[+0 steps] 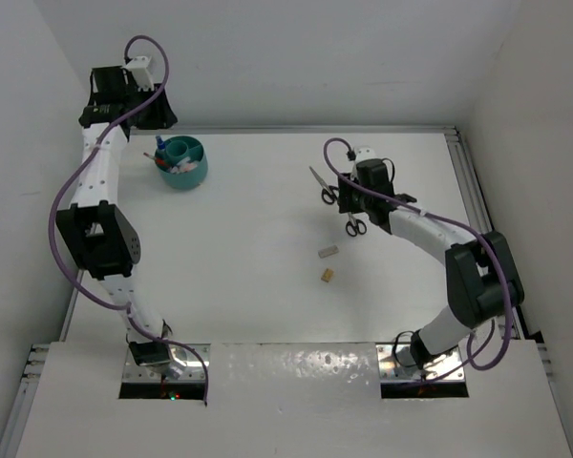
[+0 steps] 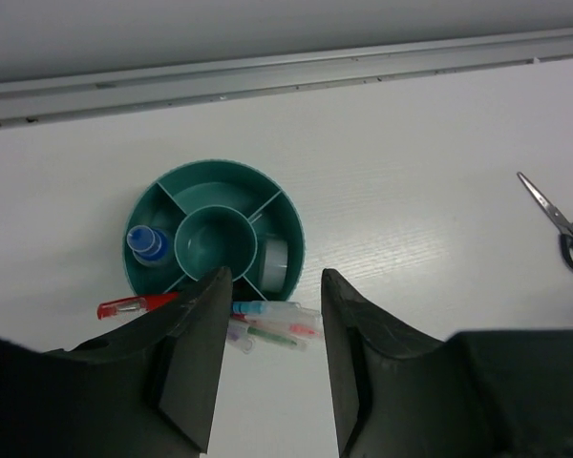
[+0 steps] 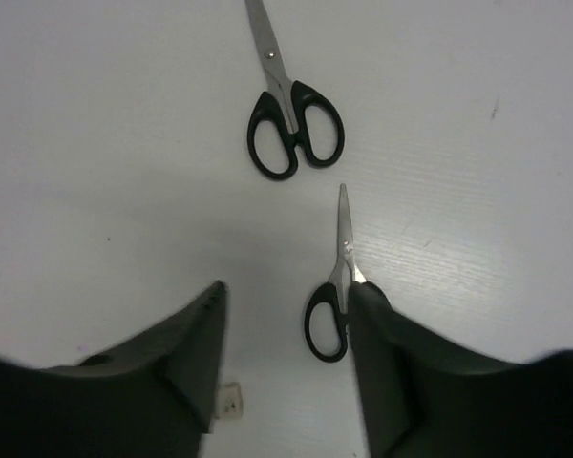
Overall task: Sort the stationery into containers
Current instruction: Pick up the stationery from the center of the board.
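Beneath the half-open, empty right gripper [image 3: 286, 296]: small black-handled scissors [image 3: 342, 258] flat on the desk [image 3: 95, 143], handle nearest, close beside one finger. Probably light, stiff, slick steel; best to pinch across the blades near the pivot. Just beyond, larger scissors [image 3: 288, 114]. Far off, above the teal organiser [image 2: 215, 239], the left gripper [image 2: 272, 281], likewise parted and empty.
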